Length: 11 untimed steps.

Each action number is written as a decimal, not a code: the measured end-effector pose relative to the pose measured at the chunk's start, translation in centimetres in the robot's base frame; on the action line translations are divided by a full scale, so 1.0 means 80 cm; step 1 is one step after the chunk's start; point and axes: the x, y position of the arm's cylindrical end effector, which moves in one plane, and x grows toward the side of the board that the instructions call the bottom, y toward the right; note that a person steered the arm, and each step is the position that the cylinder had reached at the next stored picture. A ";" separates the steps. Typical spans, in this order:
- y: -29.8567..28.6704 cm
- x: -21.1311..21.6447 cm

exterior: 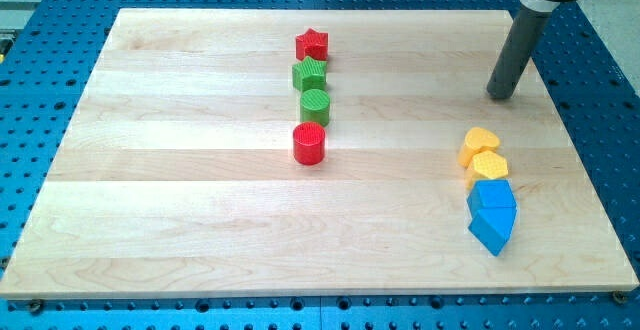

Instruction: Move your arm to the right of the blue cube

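Observation:
Two blue blocks sit at the view's lower right, touching: an upper one [493, 198] and a lower one [491, 229] with a slanted face; which is the cube I cannot tell. Two yellow blocks [480, 144] [486, 166] stand just above them in the same column. My tip [501, 94] rests on the board at the view's upper right, above the yellow blocks and well above the blue ones, touching no block.
A column of blocks stands at the board's upper middle: a red star [312, 43], a green star-like block [310, 73], a green cylinder [315, 105] and a red cylinder [309, 143]. The wooden board [150, 170] lies on a blue perforated table.

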 end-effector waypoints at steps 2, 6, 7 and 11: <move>0.005 0.003; 0.108 0.114; 0.108 0.153; -0.039 0.216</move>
